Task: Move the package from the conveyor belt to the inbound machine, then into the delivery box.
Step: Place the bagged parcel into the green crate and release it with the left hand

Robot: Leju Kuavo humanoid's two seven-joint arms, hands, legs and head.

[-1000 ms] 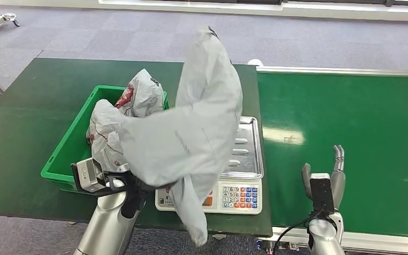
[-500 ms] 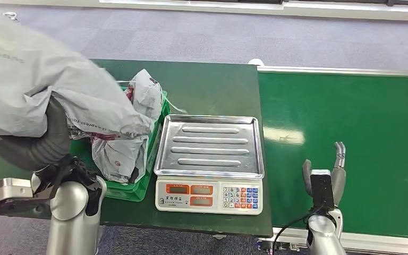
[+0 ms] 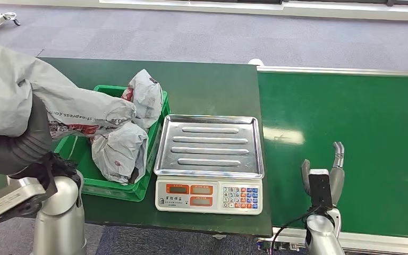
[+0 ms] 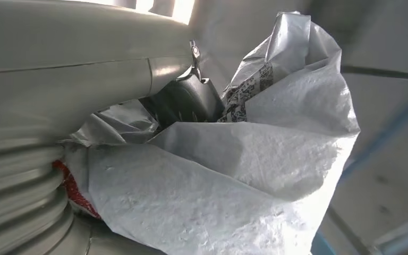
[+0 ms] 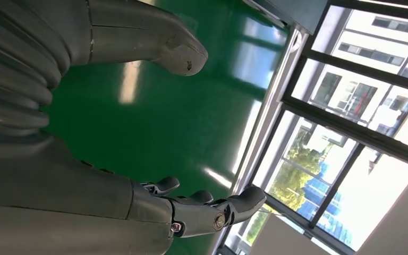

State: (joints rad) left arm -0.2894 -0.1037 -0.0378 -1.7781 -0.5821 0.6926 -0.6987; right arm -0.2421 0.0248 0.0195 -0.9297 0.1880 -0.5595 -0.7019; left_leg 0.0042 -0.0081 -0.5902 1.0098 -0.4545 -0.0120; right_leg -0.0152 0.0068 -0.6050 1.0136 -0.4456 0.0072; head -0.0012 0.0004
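Package (image 3: 42,101): grey poly bag, gripped by left hand (image 4: 183,101), draped over it above the green delivery box (image 3: 114,187). Right hand (image 3: 326,178): empty, fingers spread, over conveyor belt (image 3: 350,122).

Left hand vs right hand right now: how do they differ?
The left hand grips the grey package, raised over the green bin; the right hand holds nothing, fingers spread. The left is over the table side, the right above the conveyor belt. Both share silver arms.

The grey package (image 3: 42,103) hides the left hand (image 4: 183,101) and is cut off at the frame's edge.
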